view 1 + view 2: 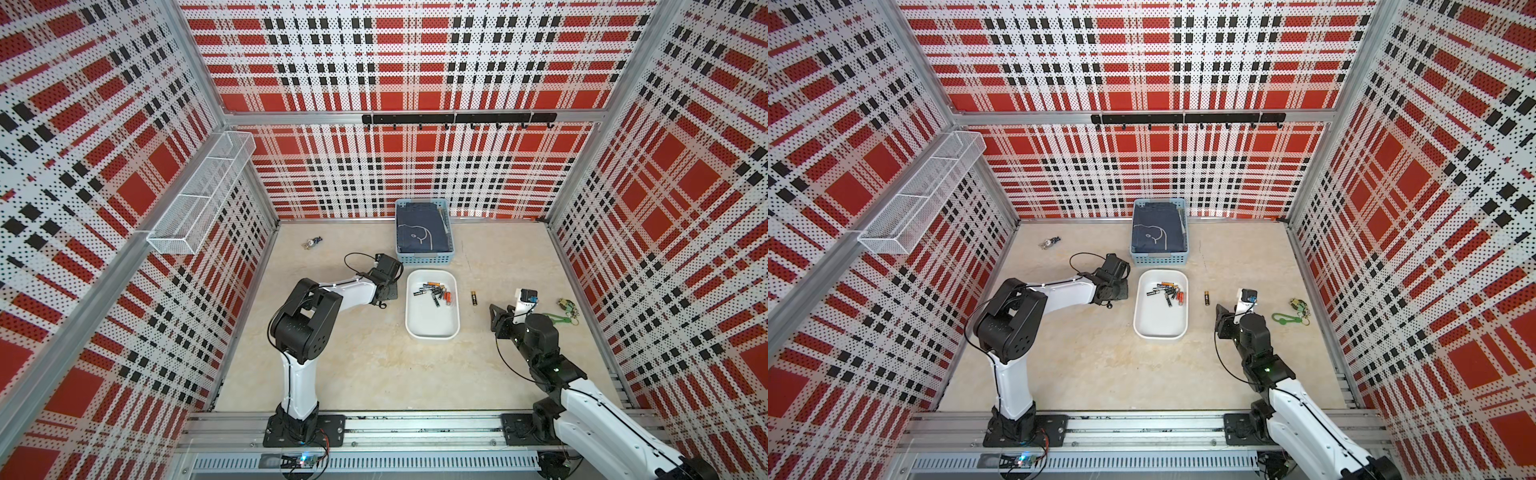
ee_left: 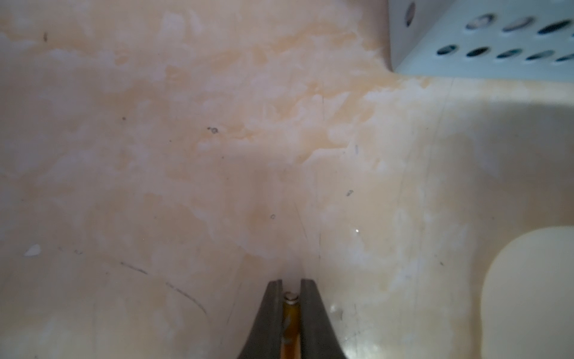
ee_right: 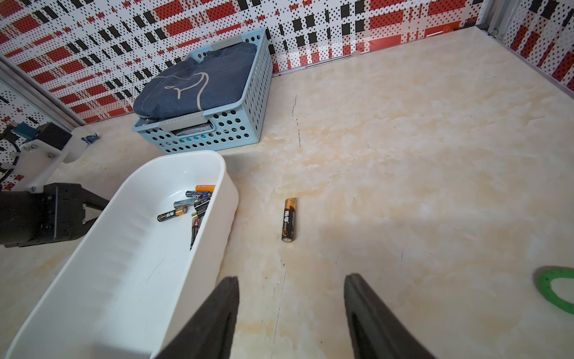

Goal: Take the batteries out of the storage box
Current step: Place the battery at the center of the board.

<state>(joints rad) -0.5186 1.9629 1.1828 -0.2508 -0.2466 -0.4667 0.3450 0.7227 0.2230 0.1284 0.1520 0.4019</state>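
my left pincer [image 2: 291, 284] is pressed onto one gold cell [image 2: 290, 314], gripped lengthwise between the pads, low over bare table [image 2: 186, 155] just outside the storage box [image 2: 534, 295]

my right pincer [image 3: 292, 279] is spread, holds nothing, hangs over the table on the box's other side

step in hand, as I judge it: lay this cell down. go lower till it nearly touches, open slowly, keep clear of the box wall and the blue basket [image 2: 481, 62] corner. round body, it will likely roll

one loose cell [image 3: 288, 220] lies out on the table near the right pincer. the rest of the batteries [image 1: 434, 291] sit piled in the far half of the box

only the left wrist view shows my grip; in both top views the wrist hides it. only the top views show the whole pile, roughly ten
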